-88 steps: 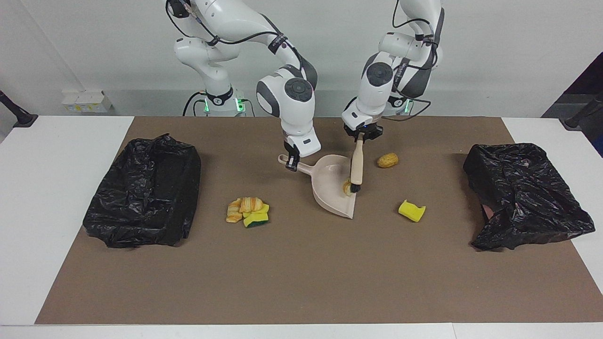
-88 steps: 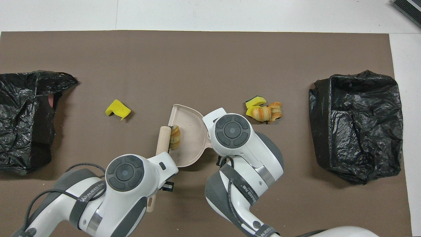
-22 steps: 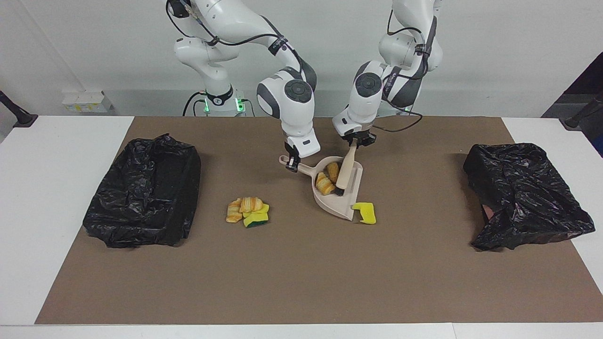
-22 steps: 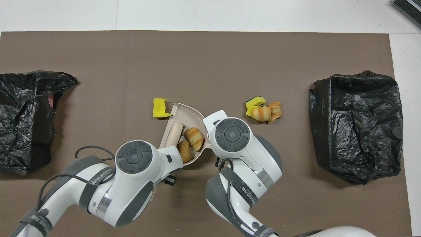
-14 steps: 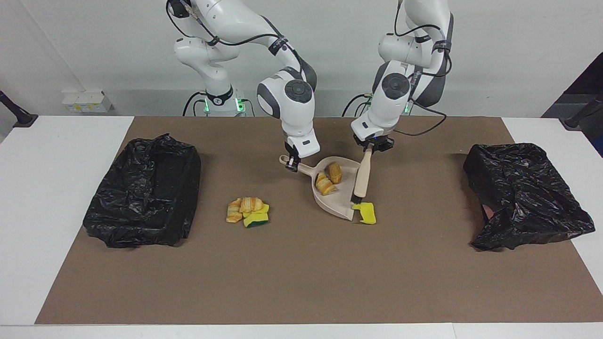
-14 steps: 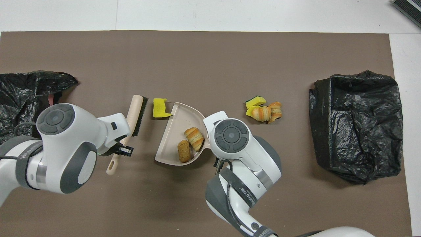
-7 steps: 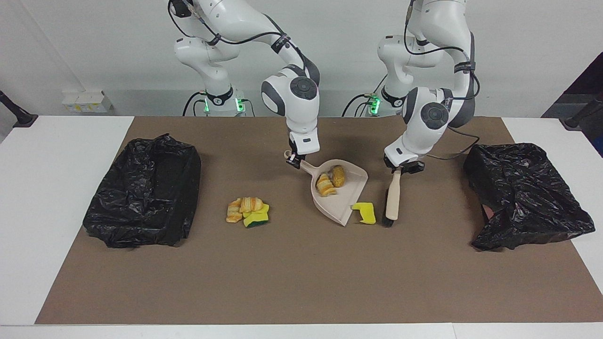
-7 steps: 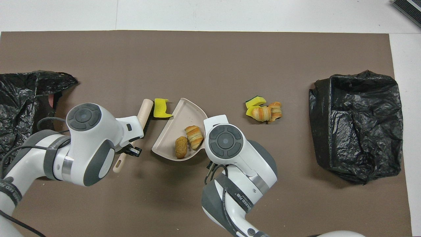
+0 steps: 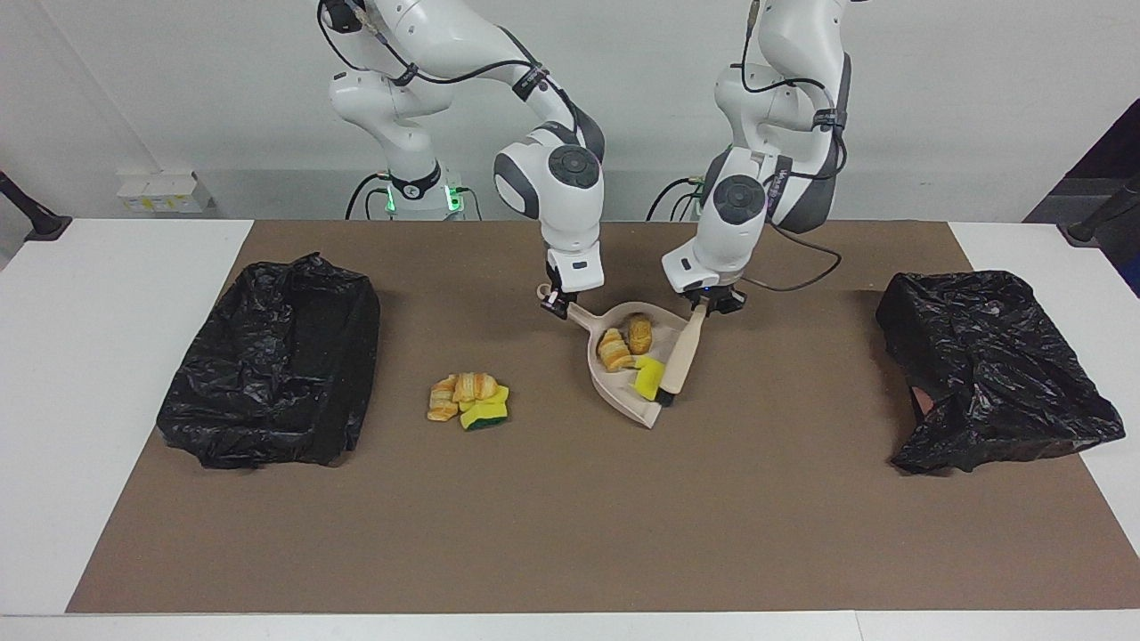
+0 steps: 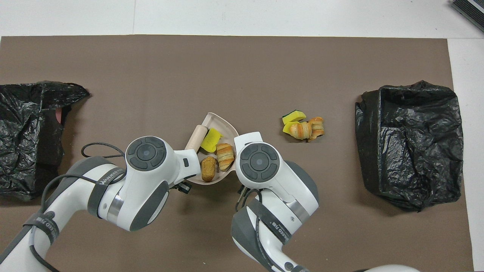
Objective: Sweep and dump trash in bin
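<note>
My right gripper (image 9: 554,303) is shut on the handle of the beige dustpan (image 9: 610,388), which rests on the brown mat. In the pan (image 10: 219,118) lie two golden-brown bread pieces (image 9: 613,349) (image 10: 225,155) and a yellow sponge chunk (image 9: 650,378) (image 10: 211,139). My left gripper (image 9: 710,305) is shut on the handle of the beige brush (image 9: 677,361), whose head lies in the pan's mouth against the sponge. More trash (image 9: 468,399) (image 10: 302,127), bread lumps and a green-backed sponge, sits in a pile beside the pan, toward the right arm's end.
A black bag-lined bin (image 9: 267,374) (image 10: 410,143) stands at the right arm's end of the mat. Another black bag-lined bin (image 9: 989,369) (image 10: 26,139) stands at the left arm's end. White table borders the mat.
My left gripper swung the brush from beside the pan into its mouth and pushed the yellow sponge chunk in. The dustpan and the pile have stayed put.
</note>
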`<act>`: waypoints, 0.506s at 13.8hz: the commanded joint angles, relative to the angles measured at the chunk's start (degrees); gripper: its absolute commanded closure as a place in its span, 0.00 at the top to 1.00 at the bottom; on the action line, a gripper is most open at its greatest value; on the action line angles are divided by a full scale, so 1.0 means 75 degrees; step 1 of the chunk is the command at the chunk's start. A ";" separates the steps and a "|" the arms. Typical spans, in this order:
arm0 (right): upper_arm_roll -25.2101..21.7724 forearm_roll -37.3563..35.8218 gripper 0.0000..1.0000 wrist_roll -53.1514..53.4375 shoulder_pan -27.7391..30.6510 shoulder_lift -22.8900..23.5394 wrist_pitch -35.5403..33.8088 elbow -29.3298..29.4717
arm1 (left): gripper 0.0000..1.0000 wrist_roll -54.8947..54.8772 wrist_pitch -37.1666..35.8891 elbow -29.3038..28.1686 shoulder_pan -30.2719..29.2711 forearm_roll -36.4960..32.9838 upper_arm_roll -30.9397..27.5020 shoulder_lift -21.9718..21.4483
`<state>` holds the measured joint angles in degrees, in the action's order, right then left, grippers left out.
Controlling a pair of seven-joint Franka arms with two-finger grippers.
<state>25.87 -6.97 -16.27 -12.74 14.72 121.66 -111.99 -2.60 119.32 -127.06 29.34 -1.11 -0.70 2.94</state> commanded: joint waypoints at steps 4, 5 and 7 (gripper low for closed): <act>0.0031 0.0062 0.00 -0.0338 0.0094 -0.0193 0.0032 -0.0161 | 0.00 0.0274 -0.0230 0.0641 -0.1156 -0.0297 -0.0083 0.0124; 0.0031 0.0062 0.00 -0.0350 0.0105 -0.0286 0.0020 -0.0138 | 0.00 0.0543 -0.0230 0.0629 -0.1227 -0.0297 -0.0083 0.0054; 0.0020 0.0062 0.00 -0.0385 0.0187 -0.0578 -0.0142 -0.0138 | 0.00 0.1560 -0.0404 0.0641 -0.1275 -0.0285 -0.0083 -0.0005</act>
<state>25.81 -7.00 -17.39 -12.49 13.81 121.59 -111.95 2.59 118.58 -123.24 19.96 -2.27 -1.81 3.29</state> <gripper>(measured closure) 0.683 0.740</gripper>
